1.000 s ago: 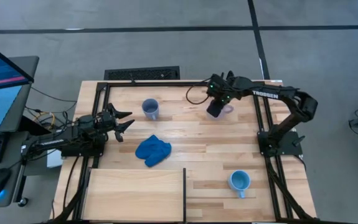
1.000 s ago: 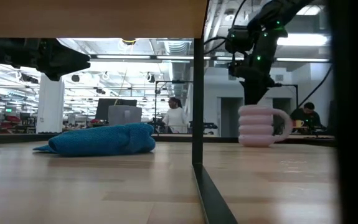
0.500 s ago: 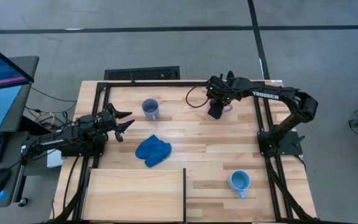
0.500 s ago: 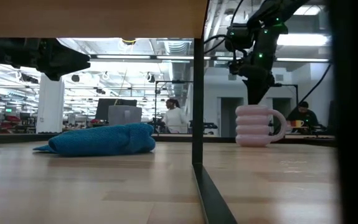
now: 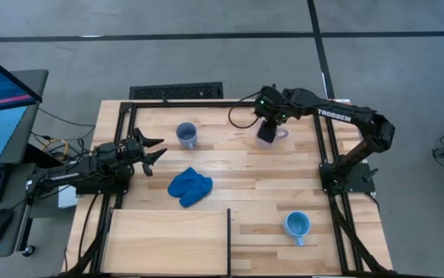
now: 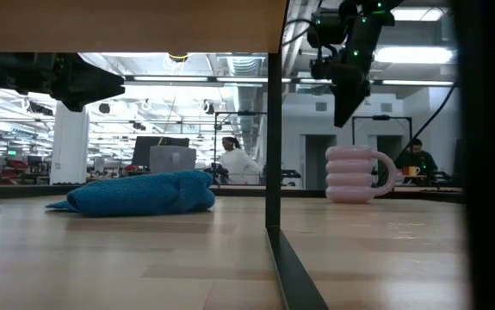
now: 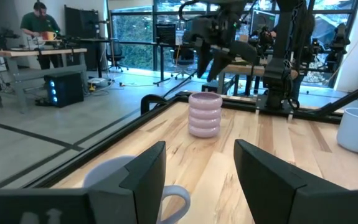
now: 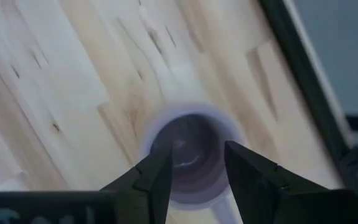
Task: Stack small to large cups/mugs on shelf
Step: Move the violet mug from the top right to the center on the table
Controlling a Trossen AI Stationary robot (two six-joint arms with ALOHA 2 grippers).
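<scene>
Nearest the front edge: pale plywood shelf (image 5: 167,239) raised above the striped tabletop (image 5: 237,174), with a dark upright divider (image 6: 274,129) at its right end. Just right of that, bright light blue mug (image 5: 296,225) standing upright on the planks, well apart from everything else.

Mid-tabletop: crumpled blue cloth (image 5: 189,186), resting alone. Left of it, left gripper (image 5: 154,152) hovering low by the left rail, jaws partly open and holding nothing, pointed toward the middle.

Farther back: dull grey-blue mug (image 5: 187,135) upright near the rear left. At the rear right, pale lilac mug (image 6: 357,173), ribbed, upright on the planks, handle toward the right rail. Directly above it, right gripper (image 6: 342,108) pointing straight down, clear of the rim in the low view, jaws parted and empty, framing the mug's mouth in the right wrist view.

Beyond the tabletop: an office room with desks, and people (image 6: 232,158) seated or standing far off.
</scene>
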